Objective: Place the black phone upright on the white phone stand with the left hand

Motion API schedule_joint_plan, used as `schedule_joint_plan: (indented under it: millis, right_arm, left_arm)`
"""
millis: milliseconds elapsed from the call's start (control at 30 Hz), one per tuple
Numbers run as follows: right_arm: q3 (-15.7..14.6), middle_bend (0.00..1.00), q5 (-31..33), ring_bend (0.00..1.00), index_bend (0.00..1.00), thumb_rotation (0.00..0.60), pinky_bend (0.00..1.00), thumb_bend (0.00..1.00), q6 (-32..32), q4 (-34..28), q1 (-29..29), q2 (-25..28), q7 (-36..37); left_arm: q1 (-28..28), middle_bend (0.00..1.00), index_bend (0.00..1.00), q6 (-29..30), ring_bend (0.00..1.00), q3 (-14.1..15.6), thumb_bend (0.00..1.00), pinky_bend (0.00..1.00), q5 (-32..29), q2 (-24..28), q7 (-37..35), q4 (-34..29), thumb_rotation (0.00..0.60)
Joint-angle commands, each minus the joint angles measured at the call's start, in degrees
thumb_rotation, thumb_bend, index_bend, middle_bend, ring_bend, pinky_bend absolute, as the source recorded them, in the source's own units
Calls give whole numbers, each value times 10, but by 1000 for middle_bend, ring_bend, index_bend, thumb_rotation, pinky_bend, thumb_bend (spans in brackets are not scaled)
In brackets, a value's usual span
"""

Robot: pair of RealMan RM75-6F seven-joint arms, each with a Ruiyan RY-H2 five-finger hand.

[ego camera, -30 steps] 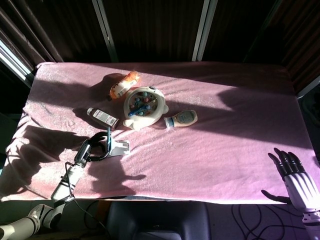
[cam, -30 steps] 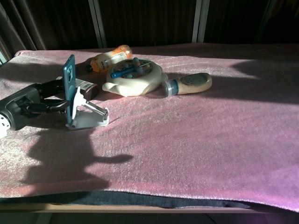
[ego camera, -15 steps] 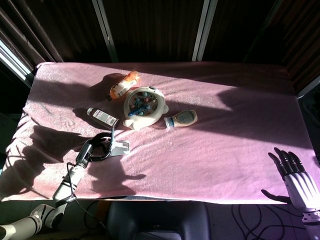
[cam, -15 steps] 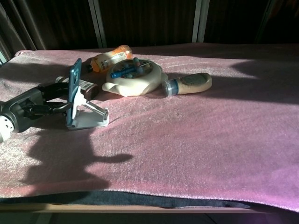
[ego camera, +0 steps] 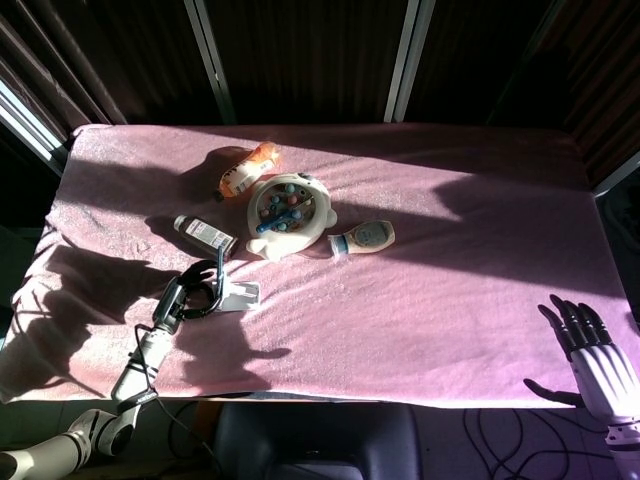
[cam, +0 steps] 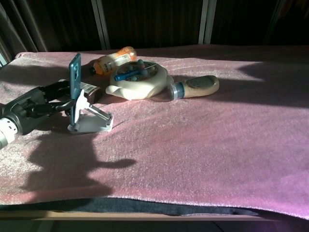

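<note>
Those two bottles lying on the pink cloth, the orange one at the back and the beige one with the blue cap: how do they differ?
The orange bottle lies behind the cream toy tray, towards the far edge; the beige bottle lies to the tray's right, nearer the camera. The orange bottle is bright orange with a printed label; the beige bottle is pale and plain, with a blue cap. The orange one is partly shadowed, the beige one sunlit. Both lie on their sides on the pink cloth.

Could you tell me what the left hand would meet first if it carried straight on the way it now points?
Probably the black phone on the white phone stand; the left hand already reaches it.
</note>
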Motion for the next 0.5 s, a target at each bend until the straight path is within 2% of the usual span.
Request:
schedule_joint_plan:
  millis: [33, 367, 500]
  right_arm:
    - [0, 0, 0, 0, 0, 600, 0, 121, 0, 0, 0, 0, 1]
    - [0, 0, -1, 0, 0, 600, 0, 121, 1, 1, 0, 1, 3]
    - [0, 0, -1, 0, 0, 600, 0, 121, 1, 1, 0, 0, 3]
  left_arm:
    - [0, 954, 807, -1, 570, 1, 420, 144, 0, -3, 1, 3, 600]
    - [-1, 951, 804, 15, 550, 8, 420, 134, 13, -31, 11, 49, 600]
    - [1, 915, 765, 25, 516, 14, 419, 121, 21, -42, 10, 67, 600]
